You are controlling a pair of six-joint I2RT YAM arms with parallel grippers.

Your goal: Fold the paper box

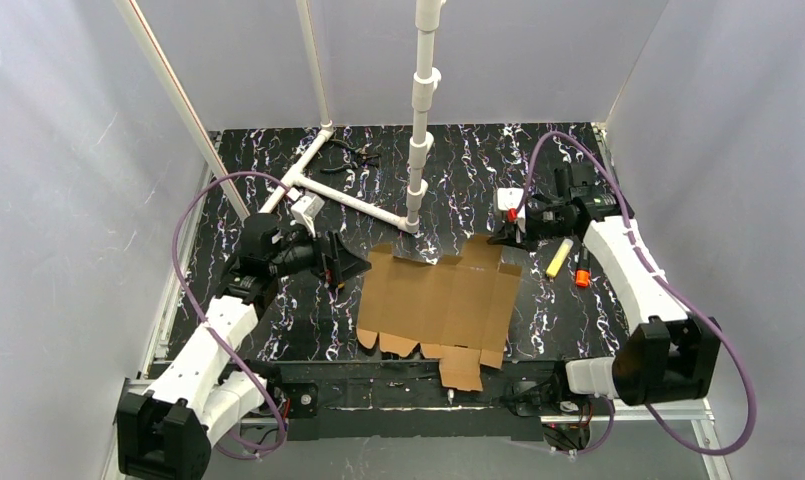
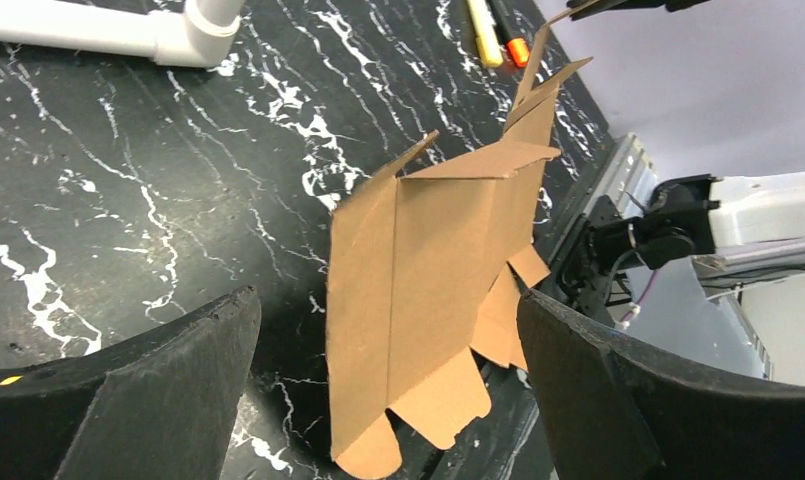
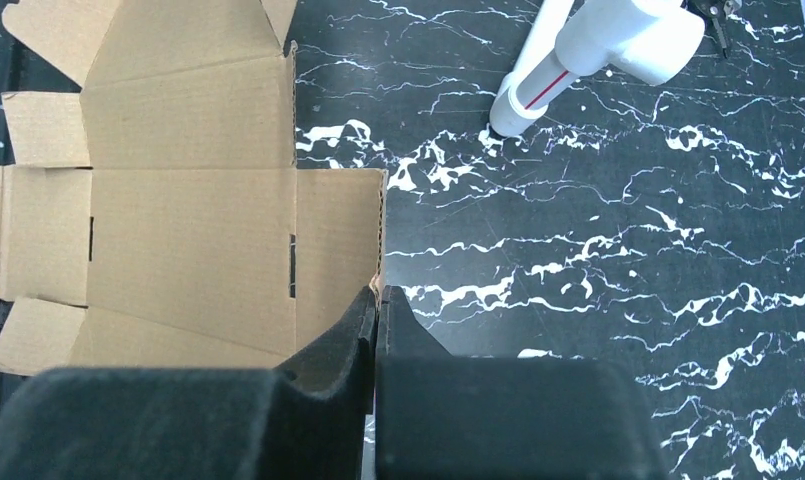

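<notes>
Unfolded, the plain brown corrugated cardboard die-cut sheet (image 1: 443, 300) is laid approx. centre of the black marbled table top (image 1: 458, 190), flaps & tabs spread out. Near tab is set at front edge; far-right corner is raised, rest sloping up to it.

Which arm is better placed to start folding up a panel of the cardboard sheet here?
Right. The right gripper is shut on an edge of the paper box, and the left wrist view shows that end tilted up. The left gripper is open, facing the opposite edge without touching.
</notes>
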